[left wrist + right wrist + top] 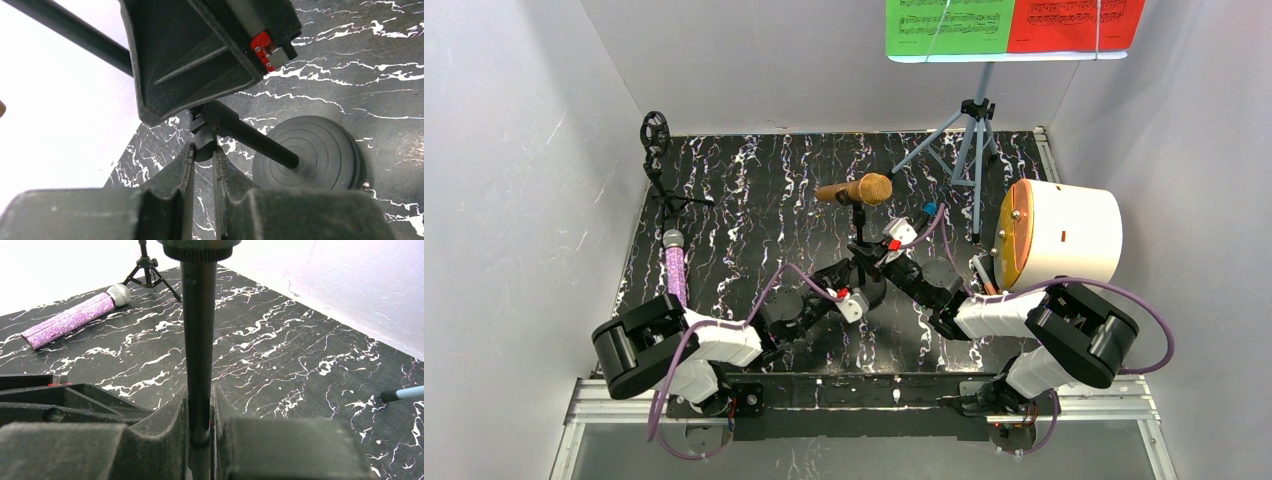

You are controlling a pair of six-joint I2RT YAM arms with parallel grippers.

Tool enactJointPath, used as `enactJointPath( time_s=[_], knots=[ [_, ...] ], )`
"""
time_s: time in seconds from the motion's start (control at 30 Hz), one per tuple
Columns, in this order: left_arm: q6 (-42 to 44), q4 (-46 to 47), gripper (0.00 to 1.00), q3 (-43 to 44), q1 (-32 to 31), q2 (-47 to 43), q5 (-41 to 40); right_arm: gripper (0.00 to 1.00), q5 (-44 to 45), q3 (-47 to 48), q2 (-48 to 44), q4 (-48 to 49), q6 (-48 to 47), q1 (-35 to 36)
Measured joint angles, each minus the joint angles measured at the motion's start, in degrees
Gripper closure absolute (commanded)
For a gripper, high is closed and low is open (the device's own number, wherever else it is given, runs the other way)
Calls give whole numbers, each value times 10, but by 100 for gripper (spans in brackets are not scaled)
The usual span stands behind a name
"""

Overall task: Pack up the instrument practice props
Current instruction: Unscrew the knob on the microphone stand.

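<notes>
The gold microphone (856, 189) sits on top of a thin black mic mount (859, 225) at the table's middle. My left gripper (862, 274) is shut on a small black knob (205, 142) partway up that mount, well above its round base (320, 155). My right gripper (873, 262) is shut on the mount's pole (198, 340). The purple glitter microphone (674, 270) lies flat at the left and also shows in the right wrist view (75, 320). A second black mount (657, 140) stands at the back left. The pale blue music rack (972, 125) stands at the back right with the green (946, 25) and red (1074, 18) score sheets.
A white drum-shaped container (1064, 235) with an orange lid lies on its side at the right, beside my right arm. White walls close in the black marbled table (754, 190) on three sides. A blue rack leg tip (402, 394) rests near my right gripper.
</notes>
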Motion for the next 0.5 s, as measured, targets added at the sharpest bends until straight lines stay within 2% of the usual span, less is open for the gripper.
enactJointPath(
  time_s=[0.17, 0.27, 0.37, 0.5],
  knots=[
    [-71, -14, 100, 2, 0, -8, -16, 99, 0, 0, 1, 0, 0, 0],
    [-142, -49, 100, 10, 0, -26, -24, 99, -1, 0, 1, 0, 0, 0],
    [-231, -83, 100, 17, 1, -44, -30, 99, -3, 1, 1, 0, -2, 0],
    [-389, -120, 100, 26, 9, -61, -34, 99, -4, 1, 1, 0, -2, 0]
  ],
)
